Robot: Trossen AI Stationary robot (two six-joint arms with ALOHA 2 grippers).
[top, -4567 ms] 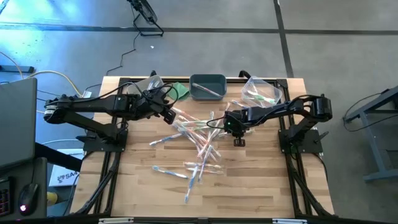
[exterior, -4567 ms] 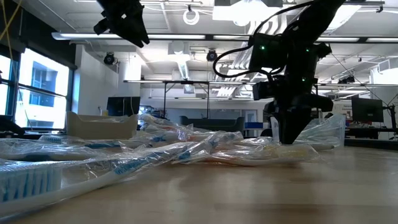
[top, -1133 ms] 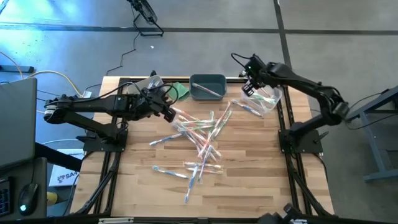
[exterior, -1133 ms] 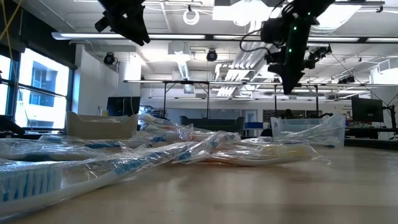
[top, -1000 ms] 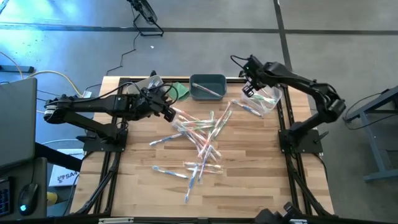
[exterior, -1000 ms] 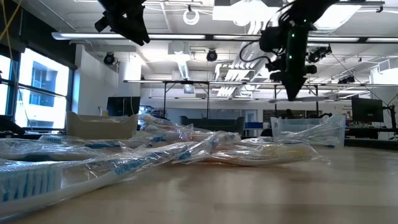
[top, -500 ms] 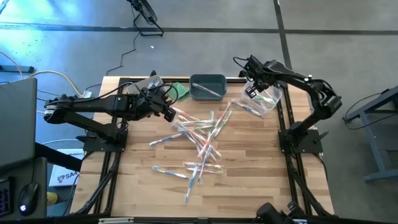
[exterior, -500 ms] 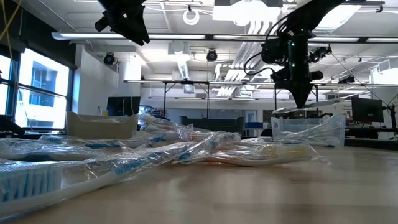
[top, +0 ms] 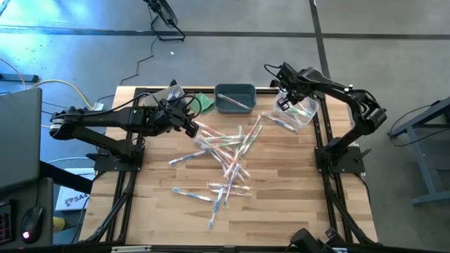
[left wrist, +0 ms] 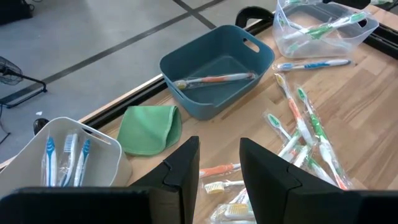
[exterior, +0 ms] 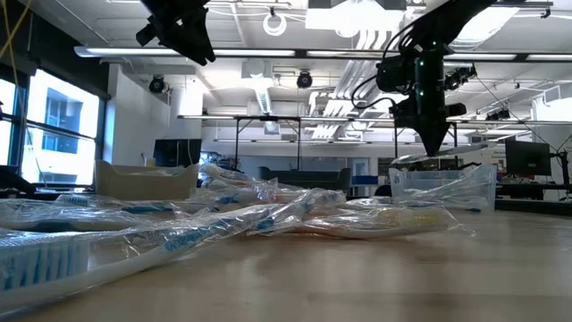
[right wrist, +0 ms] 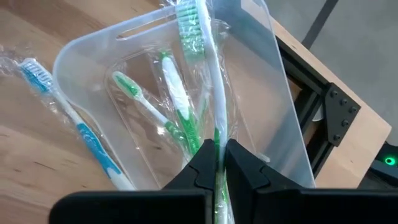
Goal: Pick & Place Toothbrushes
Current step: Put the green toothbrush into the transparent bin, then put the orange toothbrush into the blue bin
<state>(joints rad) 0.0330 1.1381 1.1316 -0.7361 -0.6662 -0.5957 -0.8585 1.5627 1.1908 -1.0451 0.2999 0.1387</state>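
Right wrist view, green toothbrush [right wrist: 205, 74] pinched over clear bin [right wrist: 87, 56]

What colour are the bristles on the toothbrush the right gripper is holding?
Green, on the wrapped toothbrush in the right gripper; right wrist view shows it best.

Most of the toothbrushes [top: 226, 160] lie loose in clear wrappers, crisscrossed mid-table, with blue, green and orange parts. One orange toothbrush [left wrist: 214, 79] lies flat in the teal bin. Blue ones [left wrist: 64, 151] stand upright in the whitish bin beside the green cloth. Green ones [right wrist: 177, 112] lie in the tilted clear bin, and a blue one [right wrist: 81, 134] lies on the table just beside it. A wrapped green toothbrush [right wrist: 205, 74] hangs over that bin, pinched in the right end effector [right wrist: 219, 163].
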